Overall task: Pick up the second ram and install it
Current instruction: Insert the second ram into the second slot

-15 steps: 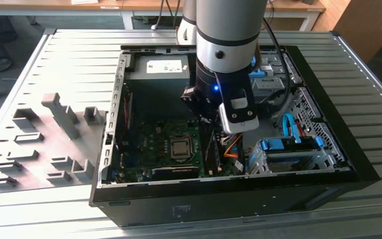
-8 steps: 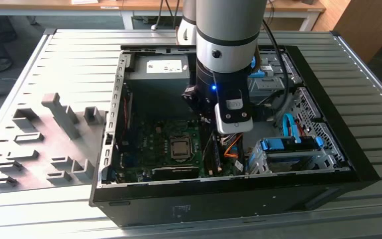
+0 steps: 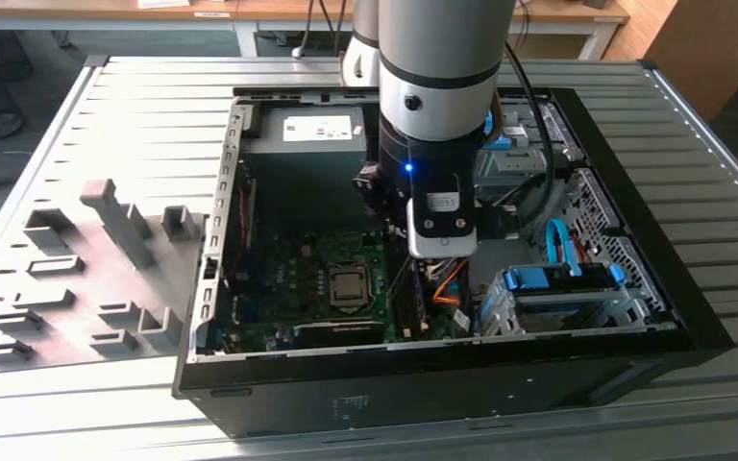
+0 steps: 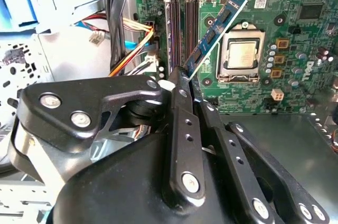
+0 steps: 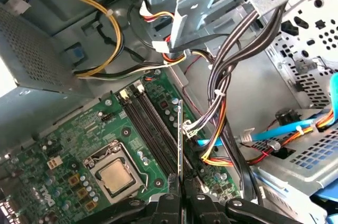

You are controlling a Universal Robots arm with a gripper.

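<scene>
My gripper (image 4: 186, 76) is shut on the second ram (image 4: 217, 27), a narrow blue-green board with black chips, and holds it by one end. The board hangs tilted above the green motherboard (image 4: 296, 76), between the dark memory slots (image 4: 180, 28) and the processor socket (image 4: 243, 55). In the first wrist view the ram (image 5: 180, 145) shows edge-on, rising from the gripper (image 5: 182, 196) just beside the slots (image 5: 150, 126). In the exterior view the gripper (image 3: 442, 245) is inside the open computer case (image 3: 626, 375), over the motherboard's right part.
Bundles of black, yellow and orange cables (image 5: 222, 102) run close beside the slots. A drive cage with blue latches (image 3: 561, 288) stands at the exterior view's right, the power supply (image 3: 305, 130) at the back. Grey fixture blocks (image 3: 100, 259) sit on the table at the left.
</scene>
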